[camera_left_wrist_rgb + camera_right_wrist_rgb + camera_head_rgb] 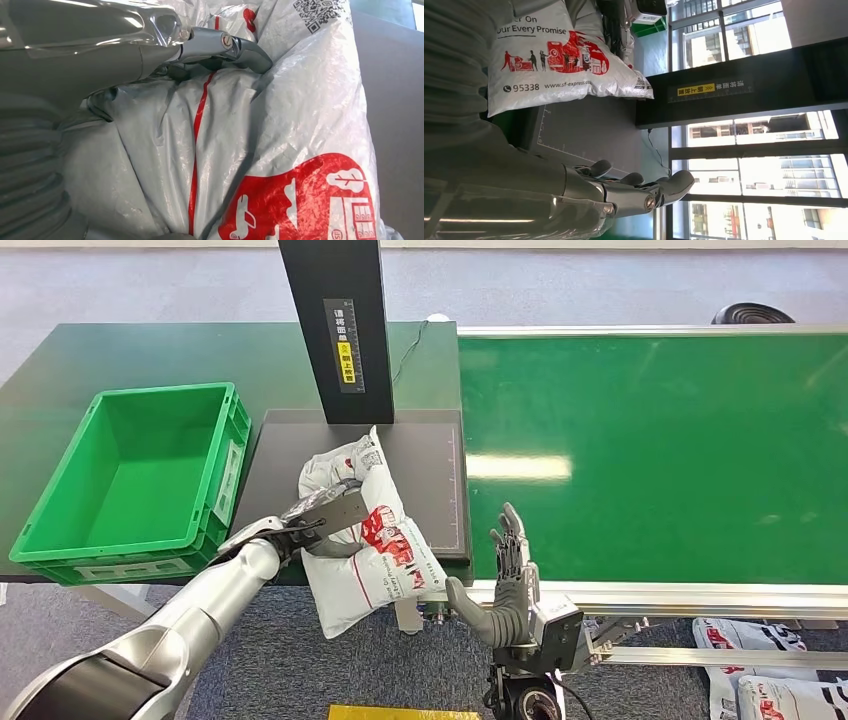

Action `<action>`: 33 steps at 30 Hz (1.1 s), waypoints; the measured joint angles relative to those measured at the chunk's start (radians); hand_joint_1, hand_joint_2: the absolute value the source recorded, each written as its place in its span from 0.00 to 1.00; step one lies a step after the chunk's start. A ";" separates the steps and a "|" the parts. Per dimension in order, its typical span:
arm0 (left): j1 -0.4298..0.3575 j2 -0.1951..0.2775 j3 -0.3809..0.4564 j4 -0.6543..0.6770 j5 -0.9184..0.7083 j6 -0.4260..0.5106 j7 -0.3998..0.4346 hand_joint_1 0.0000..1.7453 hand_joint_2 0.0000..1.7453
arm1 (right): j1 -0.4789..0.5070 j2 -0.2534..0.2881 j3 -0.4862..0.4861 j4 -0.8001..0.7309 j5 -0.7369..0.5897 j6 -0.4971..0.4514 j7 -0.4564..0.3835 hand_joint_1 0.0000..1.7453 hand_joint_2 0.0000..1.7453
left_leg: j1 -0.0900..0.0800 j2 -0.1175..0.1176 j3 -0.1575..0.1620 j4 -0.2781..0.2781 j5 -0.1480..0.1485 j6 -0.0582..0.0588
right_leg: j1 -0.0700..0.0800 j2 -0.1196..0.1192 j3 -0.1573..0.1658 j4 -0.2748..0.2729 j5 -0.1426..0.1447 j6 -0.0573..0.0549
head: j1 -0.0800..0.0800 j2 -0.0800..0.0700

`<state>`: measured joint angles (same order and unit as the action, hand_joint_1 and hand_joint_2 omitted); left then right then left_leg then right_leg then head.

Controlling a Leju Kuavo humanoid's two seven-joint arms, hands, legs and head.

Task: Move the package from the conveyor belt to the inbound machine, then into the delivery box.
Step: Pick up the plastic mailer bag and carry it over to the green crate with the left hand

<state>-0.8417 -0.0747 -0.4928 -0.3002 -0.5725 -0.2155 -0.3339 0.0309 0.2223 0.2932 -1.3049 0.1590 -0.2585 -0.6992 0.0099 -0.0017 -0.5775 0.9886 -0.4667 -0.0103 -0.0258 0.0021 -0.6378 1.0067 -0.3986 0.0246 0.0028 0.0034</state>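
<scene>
Over the near edge of the dark inbound machine plate (pixel 420 455), my left hand (pixel 325 515) grips the white-and-red package (pixel 385 540), fingers (pixel 235 47) pressed into its crinkled plastic. The package lies partly on the plate, hanging off the front. My right hand (pixel 505 570) holds nothing, fingers spread, beside the green conveyor belt (pixel 650 450). The green delivery box (pixel 60 530) sits left.

Package (pixel 372 540) underside hidden; label text unreadable.

Parcel-sorting setup, green conveyor belt (pixel 650 460), dark scanning platform (pixel 420 480), green crate (pixel 60 530)
</scene>
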 joint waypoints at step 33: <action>0.007 -0.005 0.017 -0.001 -0.025 0.036 0.039 0.99 1.00 | -0.002 0.007 -0.017 0.003 0.012 0.011 0.000 0.00 1.00 | 0.000 -0.004 0.008 0.000 -0.001 0.000 | 0.000 -0.002 0.008 0.000 -0.001 0.001 | 0.000 0.000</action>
<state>-0.8345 -0.0797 -0.4753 -0.3010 -0.5978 -0.1791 -0.2949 0.0287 0.2289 0.2764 -1.3024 0.1711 -0.2476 -0.6992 0.0099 -0.0056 -0.5699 0.9882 -0.4672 -0.0103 -0.0259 0.0003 -0.6296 1.0065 -0.4000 0.0259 0.0027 0.0034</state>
